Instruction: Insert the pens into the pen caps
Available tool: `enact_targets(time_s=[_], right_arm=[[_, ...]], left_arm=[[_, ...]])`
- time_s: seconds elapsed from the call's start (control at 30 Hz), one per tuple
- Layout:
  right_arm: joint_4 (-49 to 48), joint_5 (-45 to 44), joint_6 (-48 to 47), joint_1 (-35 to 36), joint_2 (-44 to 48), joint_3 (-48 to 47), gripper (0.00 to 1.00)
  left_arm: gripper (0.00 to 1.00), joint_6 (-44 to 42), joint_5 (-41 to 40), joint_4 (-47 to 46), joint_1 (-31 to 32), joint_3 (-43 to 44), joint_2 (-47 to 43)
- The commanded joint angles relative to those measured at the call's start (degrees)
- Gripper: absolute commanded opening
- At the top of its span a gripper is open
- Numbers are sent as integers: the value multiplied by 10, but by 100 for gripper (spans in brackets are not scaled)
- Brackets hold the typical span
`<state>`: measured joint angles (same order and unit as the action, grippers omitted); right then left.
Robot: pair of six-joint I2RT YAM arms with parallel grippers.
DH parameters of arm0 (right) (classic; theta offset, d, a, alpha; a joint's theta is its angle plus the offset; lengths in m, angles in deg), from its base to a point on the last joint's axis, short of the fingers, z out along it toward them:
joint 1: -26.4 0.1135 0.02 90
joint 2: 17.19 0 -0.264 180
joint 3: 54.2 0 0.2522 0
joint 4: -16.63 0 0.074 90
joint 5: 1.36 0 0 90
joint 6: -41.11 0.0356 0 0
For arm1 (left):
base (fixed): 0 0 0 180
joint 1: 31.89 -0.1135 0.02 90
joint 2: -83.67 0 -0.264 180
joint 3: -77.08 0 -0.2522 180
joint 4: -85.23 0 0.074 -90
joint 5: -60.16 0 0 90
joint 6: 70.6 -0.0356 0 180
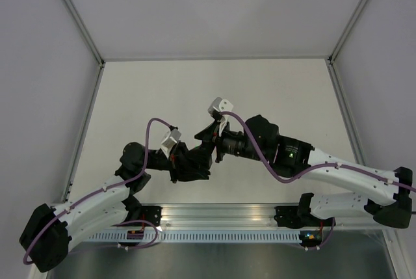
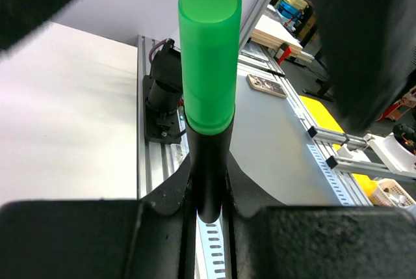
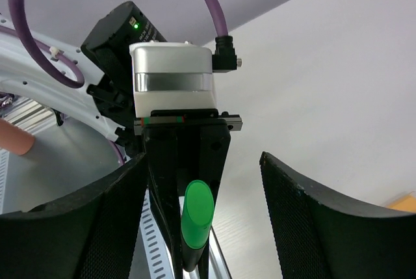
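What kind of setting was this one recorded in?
Likely a robotics lab or workshop: a white table boxed in by pale panels, aluminium rail along its near edge, and cluttered workbenches beyond.

A robotics lab or workshop: a white table (image 1: 214,97) is boxed in by pale panels (image 1: 214,6) on aluminium profile framing (image 1: 81,22), and beyond its slotted rail (image 1: 221,215) stand more aluminium-profile stands (image 2: 338,141), stacked boards (image 2: 276,32) and a latticed plastic crate (image 2: 392,191).

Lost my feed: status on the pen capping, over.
Left gripper shut on black pen. Green cap on its tip. Right gripper open around cap, not touching. No obstruction seen.
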<state>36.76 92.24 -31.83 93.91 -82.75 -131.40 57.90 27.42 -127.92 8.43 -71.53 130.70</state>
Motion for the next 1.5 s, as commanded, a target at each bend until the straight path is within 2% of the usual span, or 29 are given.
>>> enact_targets(time_s=[0.0,0.13,0.27,0.3,0.43,0.53,0.57,0.73,1.03,1.17,1.3,1.47], right_arm=[[29,-14,-17,-5,-3,-48,76],[40,-3,-20,-8,-3,-68,75],[31,17,-23,-8,-2,-63,69],[27,29,-23,-8,-3,-60,65],[-4,64,-18,-8,-3,-29,63],[-16,69,-13,-8,-3,-13,42],[-21,70,-12,-8,-3,-10,29],[-47,91,2,-8,7,27,0],[-85,174,51,-8,13,126,0],[-68,186,71,-8,16,147,0],[-25,156,65,-8,28,157,0],[6,91,61,-8,39,162,0]], left_arm=[[2,-15,4,-34,-1,13,-7],[2,-9,10,-49,-1,6,-7],[2,-4,15,-59,-1,4,-8],[2,-2,15,-64,0,4,-7],[2,6,22,-77,-1,3,-7],[2,6,24,-78,-1,5,-7],[2,6,24,-78,0,4,-7],[2,12,24,-91,0,2,-11],[2,47,-19,-88,-1,35,-41],[2,35,-50,-40,-1,67,-46],[2,21,-90,20,-2,91,-37],[2,46,-130,32,-9,115,3]])
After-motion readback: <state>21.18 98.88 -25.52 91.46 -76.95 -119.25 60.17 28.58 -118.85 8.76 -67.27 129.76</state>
